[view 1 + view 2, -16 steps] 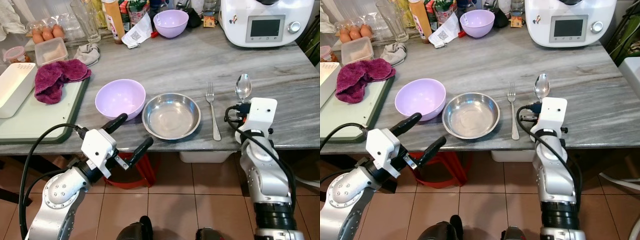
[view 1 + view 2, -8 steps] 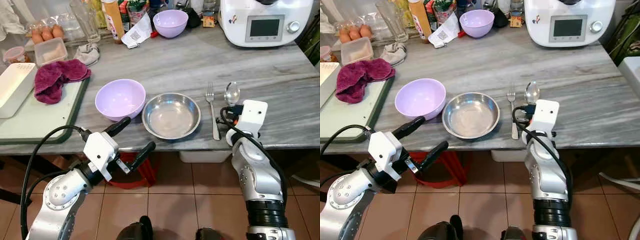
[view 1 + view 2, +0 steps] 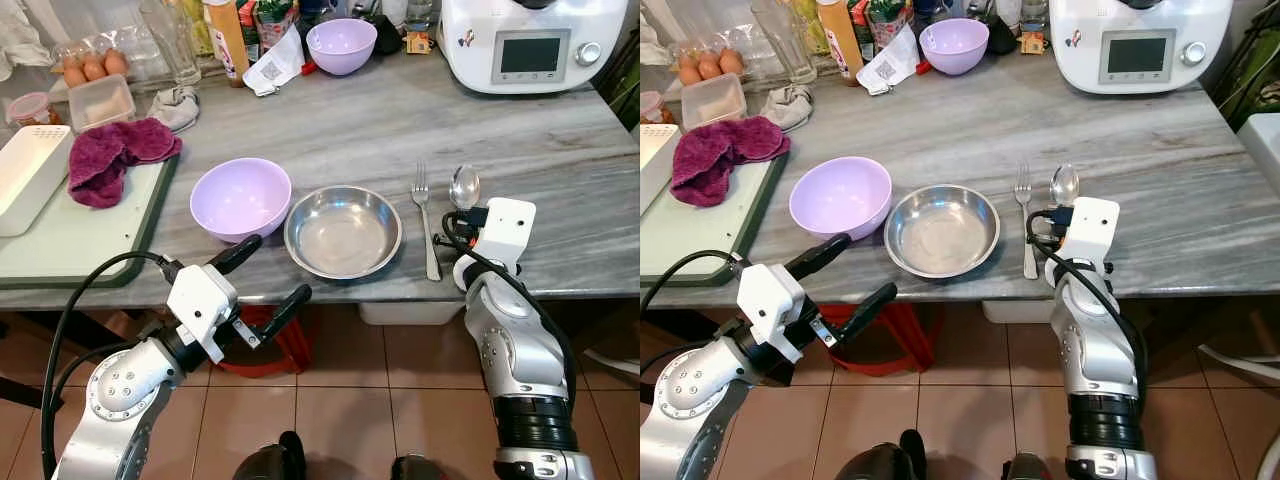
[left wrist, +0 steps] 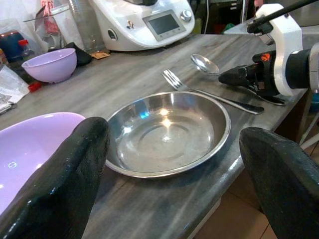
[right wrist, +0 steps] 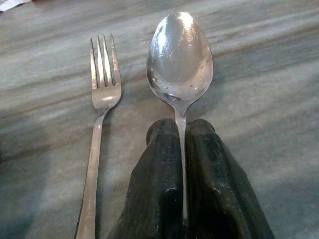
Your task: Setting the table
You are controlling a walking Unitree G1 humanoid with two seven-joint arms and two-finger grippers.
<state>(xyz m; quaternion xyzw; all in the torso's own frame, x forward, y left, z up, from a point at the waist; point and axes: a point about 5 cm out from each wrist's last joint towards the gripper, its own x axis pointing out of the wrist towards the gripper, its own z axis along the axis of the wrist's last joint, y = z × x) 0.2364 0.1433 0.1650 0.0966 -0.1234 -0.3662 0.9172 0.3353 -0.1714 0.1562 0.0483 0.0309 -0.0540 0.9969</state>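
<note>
On the grey marble worktop (image 3: 520, 130) a place setting is laid out: lilac bowl (image 3: 240, 197), steel dish (image 3: 343, 231), fork (image 3: 425, 217), then spoon (image 3: 463, 187) just beside the fork. The step in hand looks like laying the spoon down; next the fingers would need to part and draw back without dragging it. The right pincer (image 5: 182, 149), low over the worktop's near edge, is clamped on the spoon's handle. The left pincer (image 3: 258, 270) hovers before the edge, fingers apart.

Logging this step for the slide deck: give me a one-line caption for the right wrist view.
Right gripper pinching the spoon by its handle, parallel to the fork on the grey marble counter.
</note>
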